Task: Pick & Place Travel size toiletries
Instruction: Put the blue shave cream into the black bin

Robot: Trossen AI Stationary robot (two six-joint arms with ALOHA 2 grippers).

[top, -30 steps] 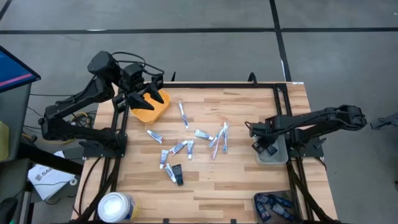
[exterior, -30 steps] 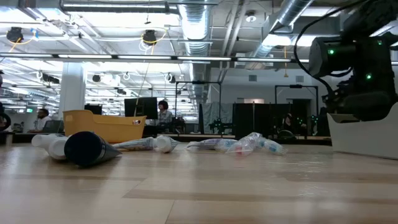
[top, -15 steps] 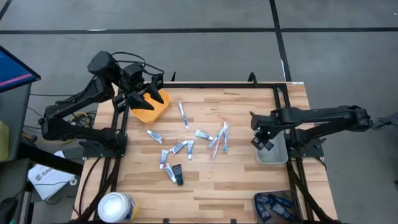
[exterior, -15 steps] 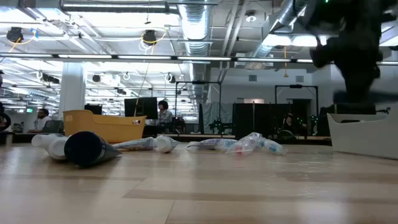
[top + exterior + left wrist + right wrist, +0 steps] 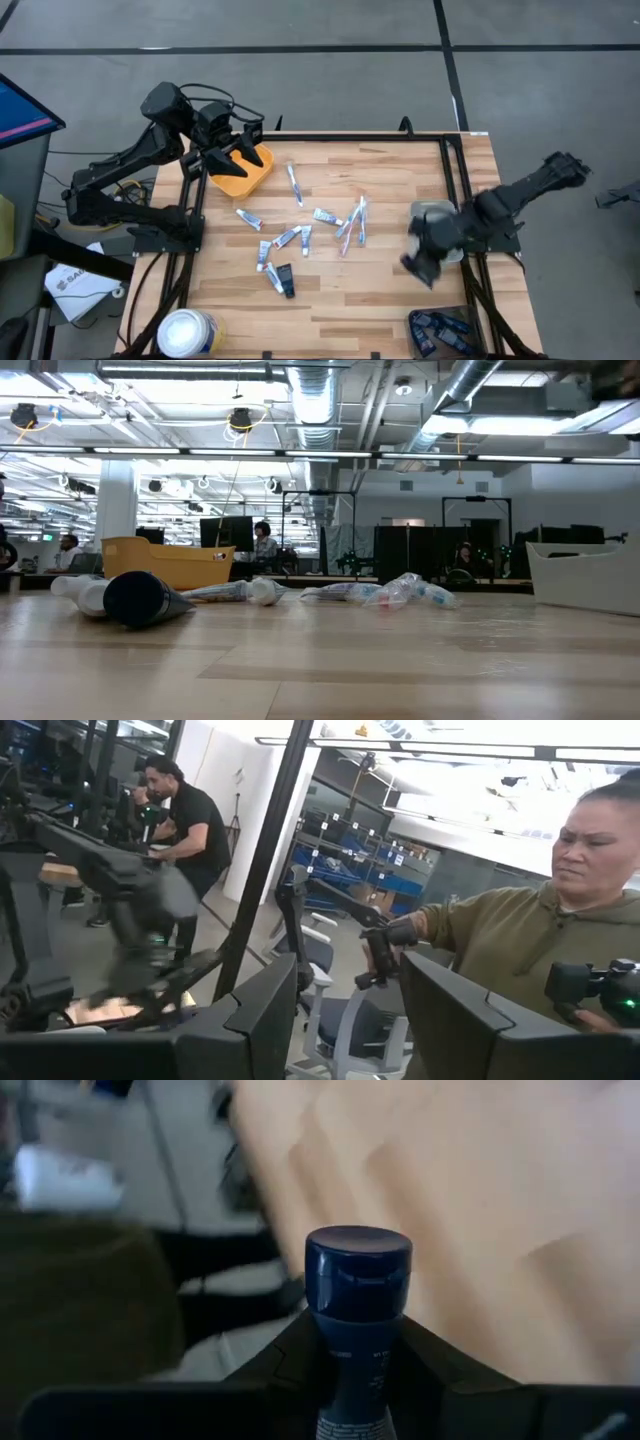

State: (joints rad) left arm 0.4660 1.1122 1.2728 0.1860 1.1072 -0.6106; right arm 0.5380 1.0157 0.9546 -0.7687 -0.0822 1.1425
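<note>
The right claw [image 5: 425, 262] hung over the right side of the worktop [image 5: 390, 300], just beside the grey bin [image 5: 440, 215] at that edge. It was closed on a dark-capped bottle [image 5: 357, 1315], which stood upright between the two fingers [image 5: 290, 1350] in the right wrist view, cap outward.

The left claw [image 5: 235, 150] sat over the yellow bin [image 5: 245, 178] at the worktop's far left corner, its fingers [image 5: 250, 1020] spread wide with nothing between them.

The toiletries [image 5: 300, 236] lay scattered across the middle of the worktop: white tubes [image 5: 294, 184] nearer the yellow bin, a cluster of tubes and thin sticks [image 5: 352, 224] toward the centre, and a black tube [image 5: 286, 280] at the near end of the group. In the low view the black tube [image 5: 145, 600] lay at the left, in front of the yellow bin [image 5: 165, 562].

A white tub [image 5: 187, 332] stood at the near left corner. Beyond the worktop, the left wrist view showed a person in an olive hoodie [image 5: 500, 935].
</note>
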